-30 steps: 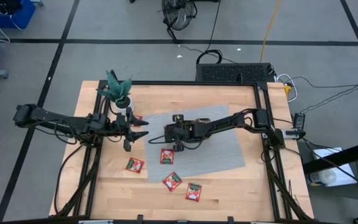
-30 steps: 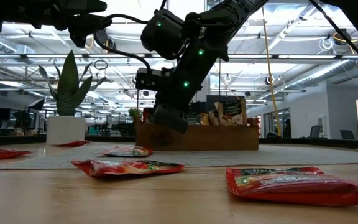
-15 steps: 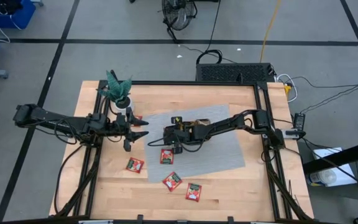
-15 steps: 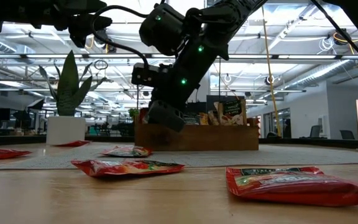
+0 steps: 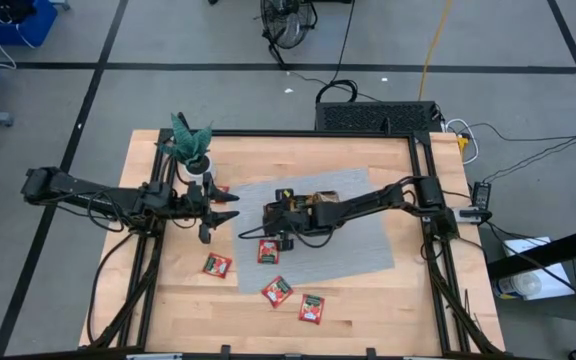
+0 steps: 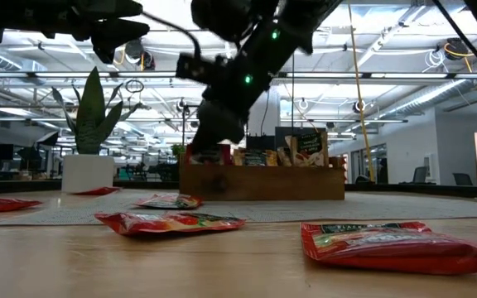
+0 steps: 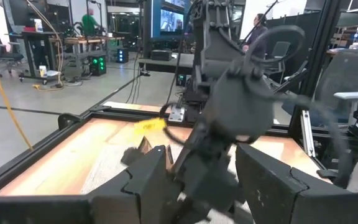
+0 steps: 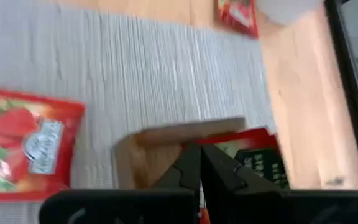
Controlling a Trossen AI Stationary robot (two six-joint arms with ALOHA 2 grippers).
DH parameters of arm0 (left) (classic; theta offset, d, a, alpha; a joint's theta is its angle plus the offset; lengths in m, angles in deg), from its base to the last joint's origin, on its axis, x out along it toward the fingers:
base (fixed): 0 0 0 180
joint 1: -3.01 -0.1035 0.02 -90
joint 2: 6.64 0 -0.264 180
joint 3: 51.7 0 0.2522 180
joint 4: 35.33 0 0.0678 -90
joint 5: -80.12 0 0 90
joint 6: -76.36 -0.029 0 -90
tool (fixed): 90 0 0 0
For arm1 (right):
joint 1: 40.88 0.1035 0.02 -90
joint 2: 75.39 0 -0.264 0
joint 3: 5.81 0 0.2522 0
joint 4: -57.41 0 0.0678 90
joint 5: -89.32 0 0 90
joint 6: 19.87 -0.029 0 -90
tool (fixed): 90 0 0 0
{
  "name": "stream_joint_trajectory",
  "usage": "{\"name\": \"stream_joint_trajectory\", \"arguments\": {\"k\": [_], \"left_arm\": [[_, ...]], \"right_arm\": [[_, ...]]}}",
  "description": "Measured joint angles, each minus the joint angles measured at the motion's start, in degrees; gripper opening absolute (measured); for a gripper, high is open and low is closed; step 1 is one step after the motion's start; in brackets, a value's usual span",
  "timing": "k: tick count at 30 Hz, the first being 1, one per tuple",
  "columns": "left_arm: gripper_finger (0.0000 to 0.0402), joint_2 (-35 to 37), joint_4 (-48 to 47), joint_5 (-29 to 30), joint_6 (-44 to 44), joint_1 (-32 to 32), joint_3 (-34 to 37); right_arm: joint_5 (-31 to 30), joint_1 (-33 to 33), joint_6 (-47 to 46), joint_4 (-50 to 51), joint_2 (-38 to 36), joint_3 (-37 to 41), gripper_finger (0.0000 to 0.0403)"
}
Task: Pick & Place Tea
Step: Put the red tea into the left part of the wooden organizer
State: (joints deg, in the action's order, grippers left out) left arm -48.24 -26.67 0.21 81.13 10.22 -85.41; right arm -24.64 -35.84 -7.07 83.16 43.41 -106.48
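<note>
Right hand (image 8: 200, 163) closed, empty, above tray (image 5: 318, 200) corner on mat (image 5: 368, 240). Left hand (image 5: 230, 208) open, empty, hovering at left.

The pale wooden bench (image 5: 368, 300) stands on a grey concrete floor (image 5: 218, 100) crossed by dark lines. Beyond the bench, a black floor fan (image 5: 286, 25); overhead, white ceiling trusses (image 6: 387, 74) with lights.
</note>
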Motion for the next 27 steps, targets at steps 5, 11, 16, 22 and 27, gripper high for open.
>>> {"name": "stream_joint_trajectory", "arguments": {"k": [5, 11, 16, 22, 27], "left_arm": [[0.0196, -0.02, -0.16, -0.02, 0.0, 0.0, 0.0], [0.0196, -0.01, -0.46, -0.01, 0.0, 0.0, 0.0], [0.0196, 0.0, -0.51, -0.02, 0.12, 0.0, 0.0], [0.0196, -0.01, -2.22, -0.02, 0.98, 0.01, 0.0], [0.0196, -0.02, -2.93, -0.02, 1.6, 0.0, 0.0]], "right_arm": [[0.02, 1.36, -0.16, 0.95, -3.19, 0.0, 0.0], [0.04, 3.8, -1.64, 2.36, -7.54, -0.02, 0.0], [0.13, 6.34, -5.37, 5.58, -10.87, -0.02, 0.0], [0.14, 9.82, -10.56, 11.93, -12.62, -0.02, 0.0], [0.13, 12.75, -12.67, 15.4, -12.63, -0.01, 0.0]]}}
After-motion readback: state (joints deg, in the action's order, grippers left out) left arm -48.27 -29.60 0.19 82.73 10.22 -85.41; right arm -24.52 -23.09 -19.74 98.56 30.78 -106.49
